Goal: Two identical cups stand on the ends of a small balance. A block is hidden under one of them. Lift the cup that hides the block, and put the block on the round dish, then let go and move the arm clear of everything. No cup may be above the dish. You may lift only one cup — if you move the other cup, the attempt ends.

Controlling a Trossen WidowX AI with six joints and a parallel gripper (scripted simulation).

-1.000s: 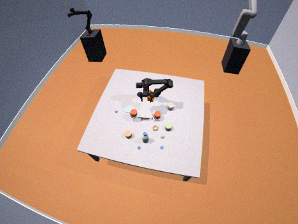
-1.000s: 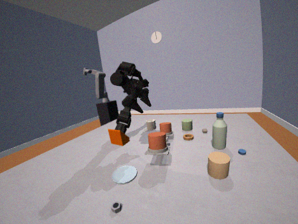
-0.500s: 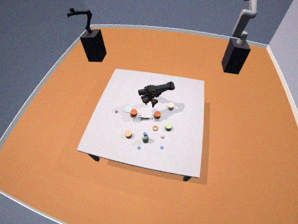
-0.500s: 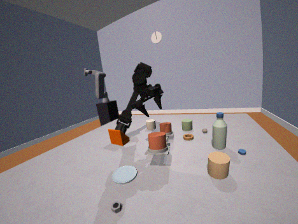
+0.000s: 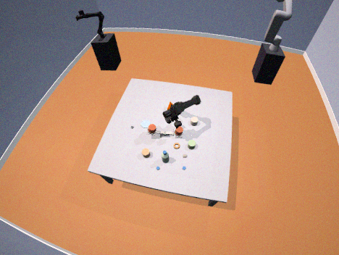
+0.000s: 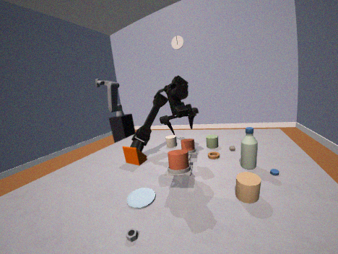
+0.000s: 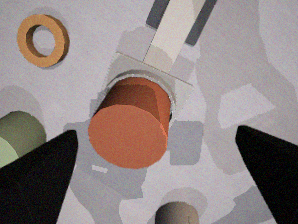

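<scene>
A red cup (image 5: 179,130) (image 6: 187,144) (image 7: 128,136) stands upright on the balance end farther from the dish. The identical red cup (image 5: 152,128) (image 6: 178,159) stands on the end nearer the dish. The balance's beam (image 5: 165,133) (image 7: 172,35) runs between them; I cannot tell whether it tilts. The block is hidden from every view. The round pale blue dish (image 5: 145,124) (image 6: 141,198) lies on the table with nothing on it. My gripper (image 6: 183,131) (image 7: 159,135) is open and empty, above the farther cup, which shows between the fingers in the wrist view.
Near the farther cup are a green cylinder (image 5: 191,144) (image 6: 211,141), a cream cylinder (image 5: 194,120) (image 6: 170,141) and an orange ring (image 7: 23,40). A bottle (image 5: 165,157) (image 6: 248,153) and a tan cylinder (image 5: 145,153) (image 6: 248,187) stand farther off. A nut (image 6: 132,235) lies near the dish.
</scene>
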